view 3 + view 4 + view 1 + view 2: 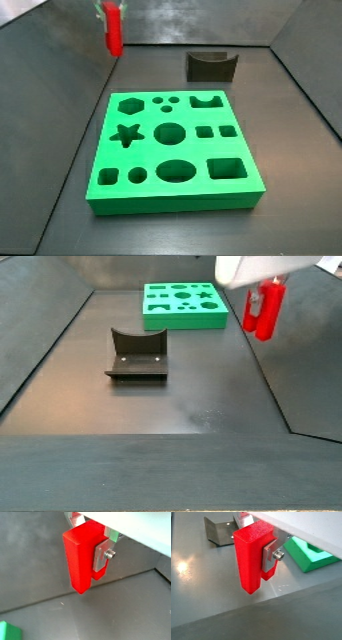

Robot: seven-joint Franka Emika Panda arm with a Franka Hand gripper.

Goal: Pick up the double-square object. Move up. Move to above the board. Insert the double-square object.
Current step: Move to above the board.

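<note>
Your gripper [271, 559] pinches the red block [252, 557] upright, lifted clear of the grey floor [160, 406], well off the green board's [174, 140] edge, open floor between them.

The pincer [264, 558] hangs in the air, well off to one side of the board [174, 140] and raised above its level. Its jaws are clamped on the double-square object [252, 557], held upright, with one silver finger [103, 556] pressed flat against the block's side.
</note>
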